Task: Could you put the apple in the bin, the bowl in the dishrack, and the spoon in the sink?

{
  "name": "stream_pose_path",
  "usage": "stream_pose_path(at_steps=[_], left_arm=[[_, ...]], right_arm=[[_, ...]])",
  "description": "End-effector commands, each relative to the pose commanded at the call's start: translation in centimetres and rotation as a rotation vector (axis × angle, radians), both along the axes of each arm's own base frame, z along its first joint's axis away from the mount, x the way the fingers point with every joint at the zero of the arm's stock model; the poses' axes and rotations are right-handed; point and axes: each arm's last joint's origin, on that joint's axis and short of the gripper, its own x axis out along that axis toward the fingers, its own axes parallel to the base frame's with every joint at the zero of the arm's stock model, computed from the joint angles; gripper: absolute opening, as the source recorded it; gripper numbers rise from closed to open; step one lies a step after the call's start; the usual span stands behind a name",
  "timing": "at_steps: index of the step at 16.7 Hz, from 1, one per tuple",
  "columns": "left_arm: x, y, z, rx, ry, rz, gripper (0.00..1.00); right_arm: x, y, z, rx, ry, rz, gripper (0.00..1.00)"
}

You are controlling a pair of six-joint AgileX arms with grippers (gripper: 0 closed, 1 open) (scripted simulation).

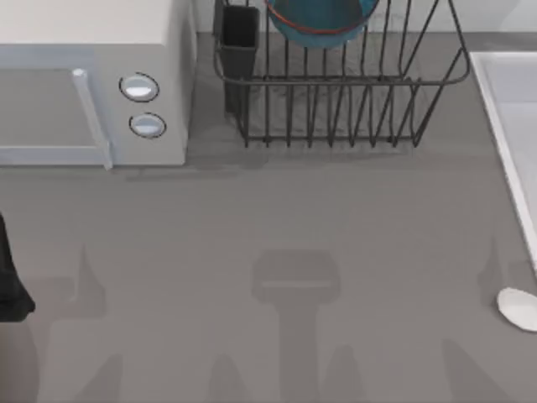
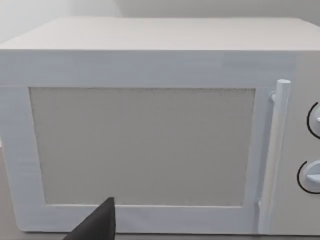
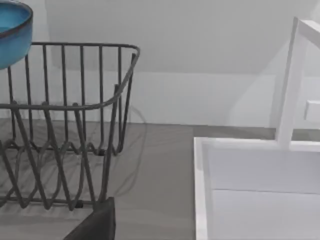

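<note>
Two of the task's things sit at the bench's far edge: the blue glazed bowl (image 1: 321, 21), thin reddish-brown rim showing, rests inside the black wire dishrack (image 1: 352, 109), a cage of thin upright bars with a dark square cutlery cup (image 1: 241, 42) at its left corner. From the right wrist view the bowl (image 3: 12, 30) sits above the dishrack's (image 3: 65, 125) curved top rail, with zigzag wire along the base. At the bench's right edge lies the sink (image 1: 508, 126), a pale rectangular basin with a raised light rim; the right wrist view shows its smooth white wall (image 3: 205, 190) and an angular white faucet (image 3: 292, 80) rising behind it. The spoon (image 1: 518, 307), pale with an oval head, lies on the bare grey bench (image 1: 294, 210) near the right edge, just in front of the sink's near corner.

A boxy white microwave (image 1: 92, 84) with two round knobs fills the far left corner; its door panel is matte grey with a cylindrical handle (image 2: 272, 155).

A dark part of the left arm (image 1: 10, 285) sits at the bench's left edge; I cannot tell how either gripper's fingers stand.
</note>
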Motion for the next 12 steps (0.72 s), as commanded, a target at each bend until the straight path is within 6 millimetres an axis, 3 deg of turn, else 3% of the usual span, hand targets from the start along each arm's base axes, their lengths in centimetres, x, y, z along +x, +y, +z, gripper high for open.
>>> stream_pose_path(at_steps=[5, 12], left_arm=[[0.0, 0.0, 0.0, 0.000, 0.000, 0.000, 1.00], [0.0, 0.0, 0.0, 0.000, 0.000, 0.000, 1.00]], right_arm=[[-1.2, -0.8, -1.8, 0.006, -0.042, -0.058, 1.00], [-1.3, -0.8, -1.8, 0.006, -0.045, -0.060, 1.00]])
